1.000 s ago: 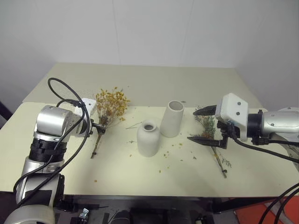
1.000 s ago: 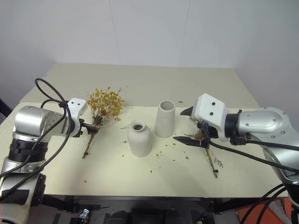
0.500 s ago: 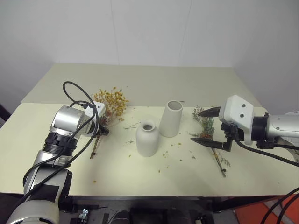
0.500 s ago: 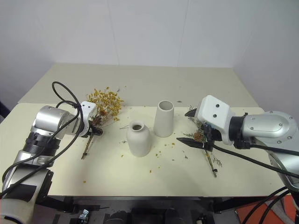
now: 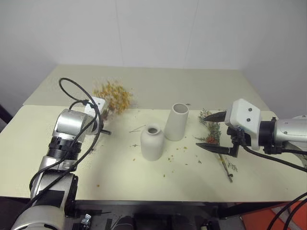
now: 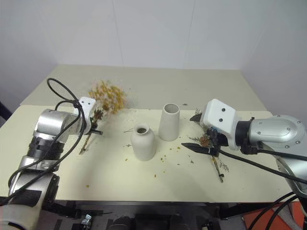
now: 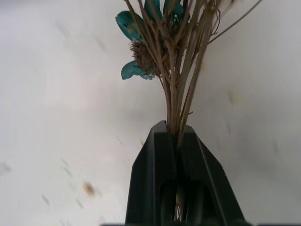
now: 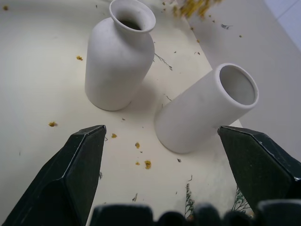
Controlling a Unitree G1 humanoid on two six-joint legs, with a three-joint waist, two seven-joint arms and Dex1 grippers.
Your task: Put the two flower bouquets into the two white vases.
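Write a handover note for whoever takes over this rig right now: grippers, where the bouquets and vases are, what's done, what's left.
Left gripper: shut on the yellow bouquet stems, near the table's left side.
Right gripper: open, hovering over the grey-green sprig, which lies on the table.
Short bottle vase and tall cylinder vase stand upright mid-table, both empty.
Done: yellow bouquet gripped.
Left: put it in a vase, then pick up and place the sprig.

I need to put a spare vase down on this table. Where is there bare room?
Bare: the far tabletop behind the tall white cylinder vase. Crowded: around the short white bottle vase, with yellow crumbs, and by the grey-green pinecone sprig.
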